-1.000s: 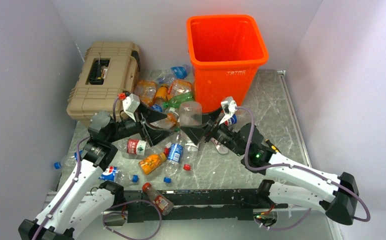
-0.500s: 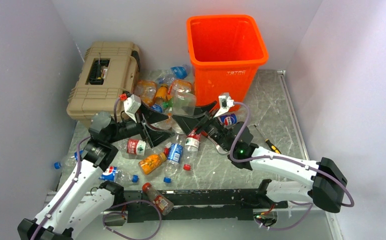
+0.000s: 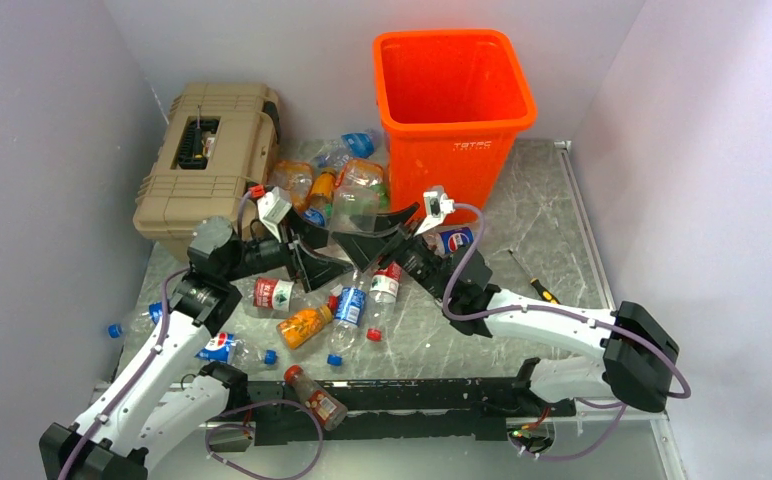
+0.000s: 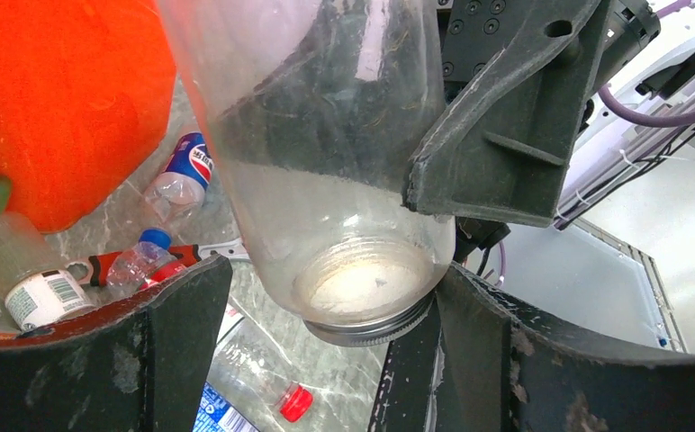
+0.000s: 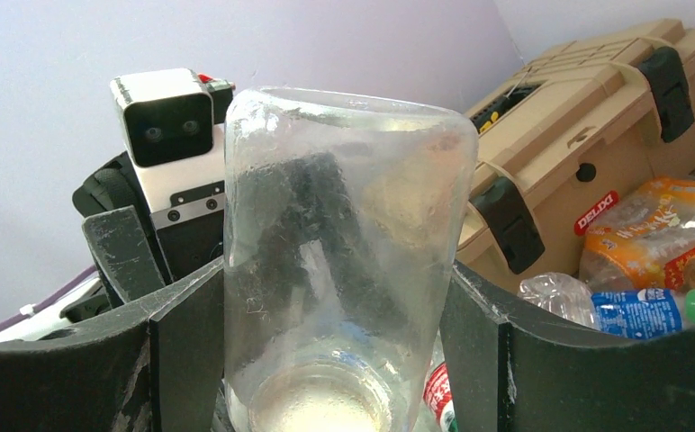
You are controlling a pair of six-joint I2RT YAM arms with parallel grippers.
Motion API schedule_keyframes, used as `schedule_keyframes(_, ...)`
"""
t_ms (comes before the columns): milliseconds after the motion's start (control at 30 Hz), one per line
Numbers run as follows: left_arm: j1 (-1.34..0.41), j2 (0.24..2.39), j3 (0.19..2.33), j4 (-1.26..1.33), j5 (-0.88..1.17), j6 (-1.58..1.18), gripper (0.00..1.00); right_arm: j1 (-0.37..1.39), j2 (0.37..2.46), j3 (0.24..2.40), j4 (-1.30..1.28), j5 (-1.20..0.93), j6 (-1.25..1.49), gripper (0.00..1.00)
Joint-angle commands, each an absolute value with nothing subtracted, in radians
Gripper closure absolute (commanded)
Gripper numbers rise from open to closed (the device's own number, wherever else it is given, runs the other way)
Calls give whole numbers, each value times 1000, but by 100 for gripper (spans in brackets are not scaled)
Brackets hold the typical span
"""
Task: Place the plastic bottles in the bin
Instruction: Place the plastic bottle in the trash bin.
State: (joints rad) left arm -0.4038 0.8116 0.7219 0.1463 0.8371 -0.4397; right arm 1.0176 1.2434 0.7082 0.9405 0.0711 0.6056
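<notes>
Clear bottle [image 5: 344,252]: pinched across its body by the right tool [image 5: 326,360], with both fingers pressed against the wall. It is held off the tabletop [image 3: 552,210], between the centre and the far edge, just in front of the bin [image 3: 452,170]. The left tool [image 4: 330,310] is spread around the bottle's ringed end. A gap shows at 1 finger, and the other sits close to the ring with no visible squeeze. 2 tools therefore surround 1 bottle.

Hazards, as judged:

1. Crossed grips. If the left tool closes while the right tool lifts or swings, the thin wall may buckle, or the bottle may be wrenched free.
2. Finger contact. A finger of the right tool lies just beside a finger of the left tool, so any sideways move risks a collision.
3. Slip. The wall is smooth and rounded. A light pinch may let the bottle slide down onto the loose bottles [image 3: 305,325] beneath.
4. Rim strike. The bin stands tall at the far edge, right of centre. A low carry would hit its front wall or rim and knock the bottle back onto the tabletop.
</notes>
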Motion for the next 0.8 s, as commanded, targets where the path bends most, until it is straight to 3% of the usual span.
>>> schedule_keyframes(0,-407,814,750,162,859,-439,12,1035,1254,765,1050,67,607,54)
schedule_keyframes(167,-408,822,753,168,883,-442,18,1037,1269,769,1063,68,608,53)
schedule_keyframes(467,-411,824,743,213,913,-449,64,1038,1268,778,1033,39,601,50)
schedule_keyframes(567,-411,821,747,208,916,-437,83,1037,1248,794,951,21,588,36)
schedule_keyframes(600,-411,821,749,202,915,-434,96,1037,1239,802,906,19,580,27)
schedule_keyframes(700,-413,814,749,197,903,-428,100,1037,1204,819,789,32,566,6)
schedule_keyframes(767,-413,810,741,214,904,-436,100,1036,1176,824,715,33,561,0)
